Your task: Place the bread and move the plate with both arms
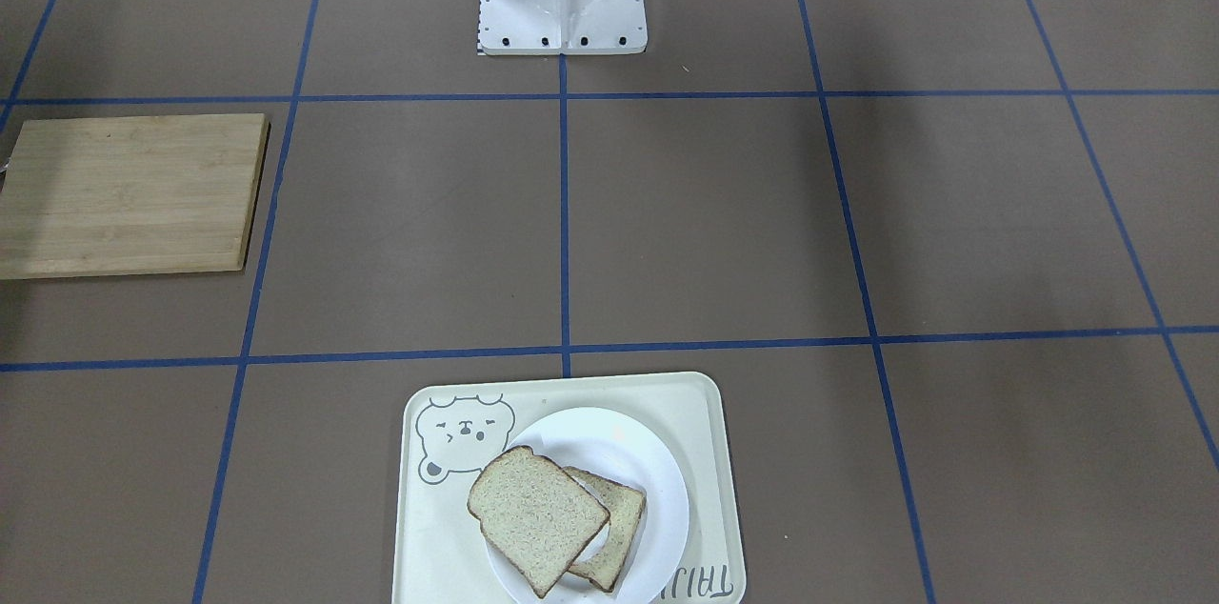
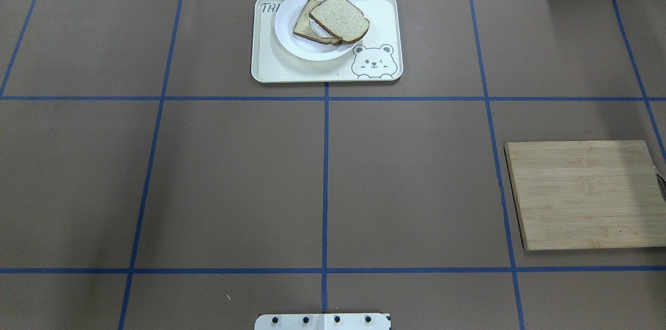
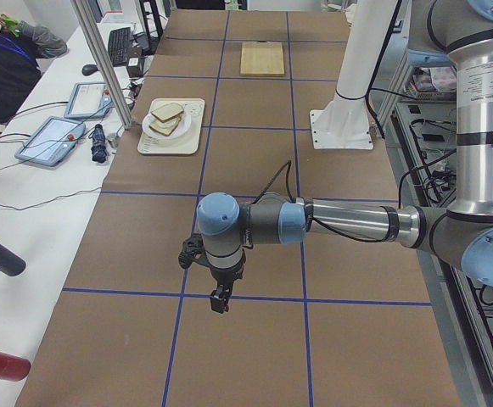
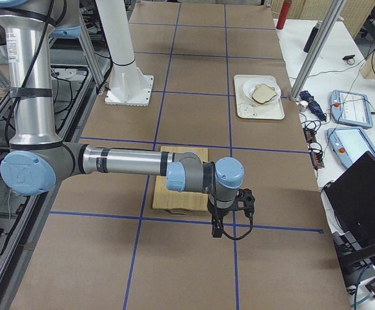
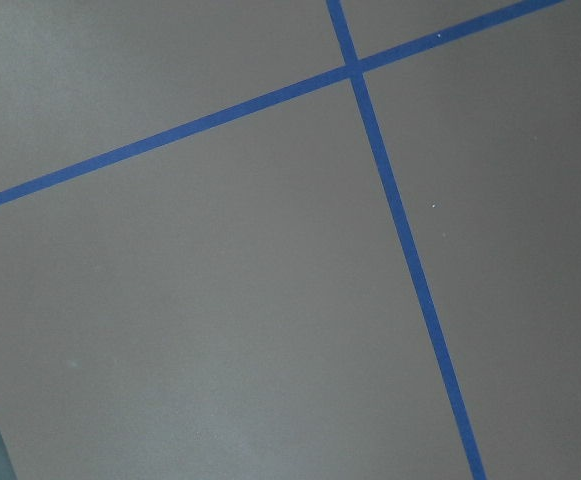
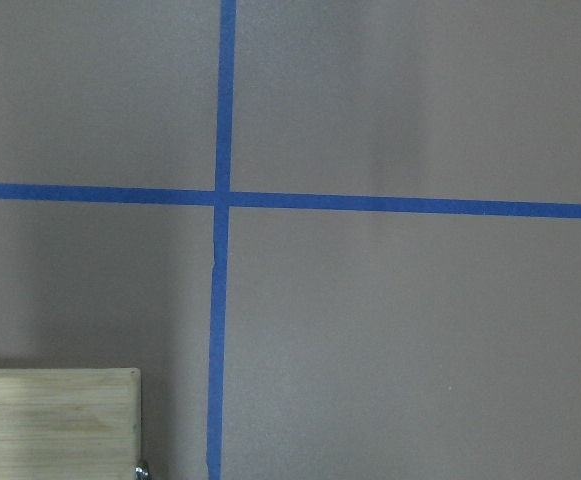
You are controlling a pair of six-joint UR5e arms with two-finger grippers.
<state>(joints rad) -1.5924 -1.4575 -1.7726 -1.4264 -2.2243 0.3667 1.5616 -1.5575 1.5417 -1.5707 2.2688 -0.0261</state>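
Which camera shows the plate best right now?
Overhead exterior: the whole plate is in frame, on the tray. Front-facing crops its lower edge; both side views show it small and far; the wrist cameras miss it.

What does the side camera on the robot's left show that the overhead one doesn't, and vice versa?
Only the left side view: the left arm, its hand above the table, and a person. Only the overhead: the bear drawing on the tray. Both: that tray, the plate on it, the bread overlapping a second slice, the wooden board, the white base.
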